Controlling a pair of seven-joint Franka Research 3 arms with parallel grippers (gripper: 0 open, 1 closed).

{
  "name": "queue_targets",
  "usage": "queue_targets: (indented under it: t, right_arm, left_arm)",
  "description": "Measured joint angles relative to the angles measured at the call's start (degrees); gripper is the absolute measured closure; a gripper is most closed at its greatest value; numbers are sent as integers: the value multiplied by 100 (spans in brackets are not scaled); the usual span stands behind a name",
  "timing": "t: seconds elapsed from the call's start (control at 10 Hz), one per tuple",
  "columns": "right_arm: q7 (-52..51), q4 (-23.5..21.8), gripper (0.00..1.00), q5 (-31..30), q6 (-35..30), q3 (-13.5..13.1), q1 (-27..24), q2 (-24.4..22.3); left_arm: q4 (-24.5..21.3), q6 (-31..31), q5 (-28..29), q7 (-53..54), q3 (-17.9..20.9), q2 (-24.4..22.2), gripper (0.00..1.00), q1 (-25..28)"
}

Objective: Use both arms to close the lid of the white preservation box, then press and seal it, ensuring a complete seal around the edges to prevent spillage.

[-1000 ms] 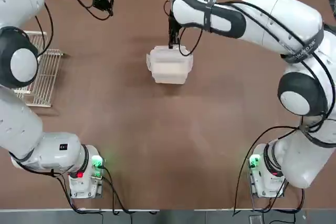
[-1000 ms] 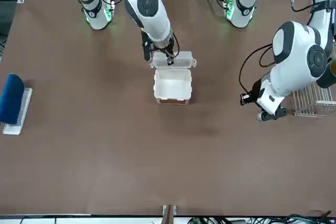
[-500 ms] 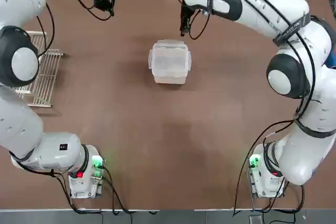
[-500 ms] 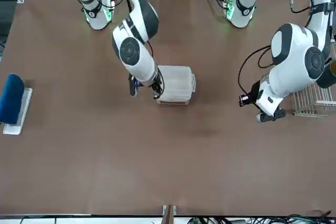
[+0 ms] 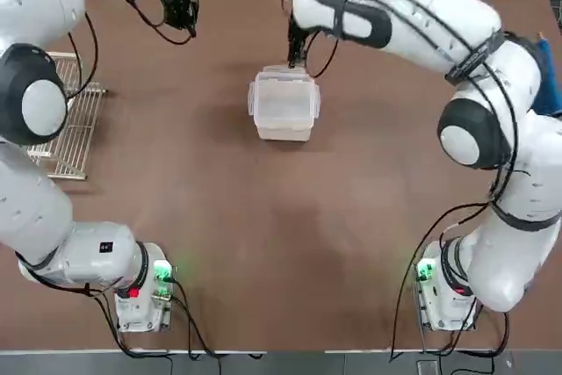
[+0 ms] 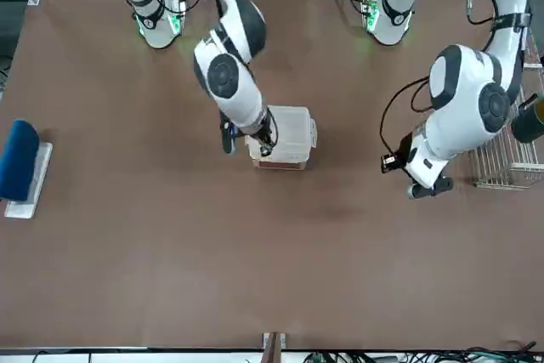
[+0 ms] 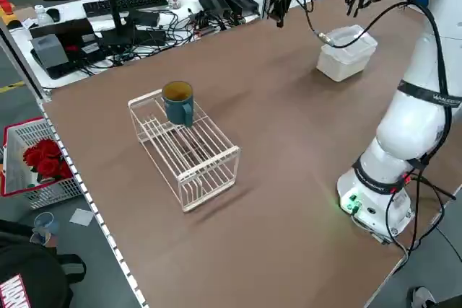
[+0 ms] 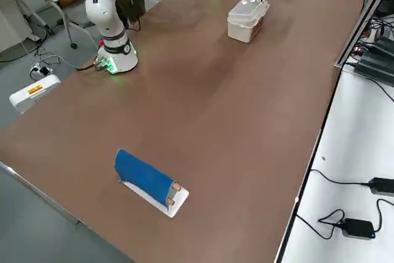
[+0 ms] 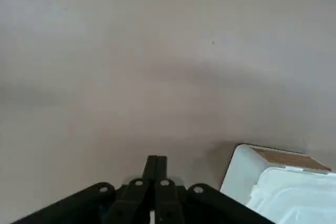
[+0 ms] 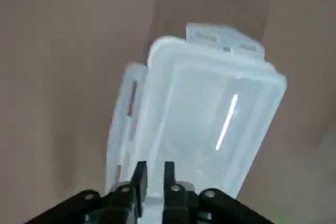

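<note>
The white preservation box point(image 5: 283, 120) stands mid-table toward the far side, with the lid point(image 5: 283, 96) lying flat on top of it. In the right wrist view the lid point(image 10: 210, 114) shows latch flaps sticking outward on two sides. My right gripper point(image 5: 297, 57) hovers at the box's far edge, just over the lid's rim; its fingers point(image 10: 139, 174) are drawn almost together with nothing between them. My left gripper point(image 5: 186, 17) hangs shut over bare table at the far left, well apart from the box point(image 9: 273, 182).
A white wire rack point(image 5: 70, 125) with a blue mug point(image 7: 178, 101) on it stands at the table's left edge. A blue item on a tray point(image 6: 21, 163) lies at the far right end. Cables and keyboards point(image 7: 137, 16) crowd the bench beyond the far edge.
A second ago the lid stood open on the near side of the box with the right gripper on it. It now lies shut on the box; the gripper let go, swung away, then returned to the far edge.
</note>
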Motion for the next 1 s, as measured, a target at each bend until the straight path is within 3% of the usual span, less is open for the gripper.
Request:
queue_targets:
  t: [0.2, 0.6, 1.0]
  right_arm:
    - [278, 0, 93, -21, 580, -7, 272, 415]
    - [287, 18, 93, -24, 671, -24, 241, 467]
    - [289, 19, 93, -115, 679, -12, 249, 468]
  left_arm:
    - [-275, 139, 0, -230, -152, -106, 99, -93]
    - [-682, 809, -2, -1055, -552, -106, 99, -304]
    - [-1246, 1786, -2, -1733, -575, 150, 99, -864]
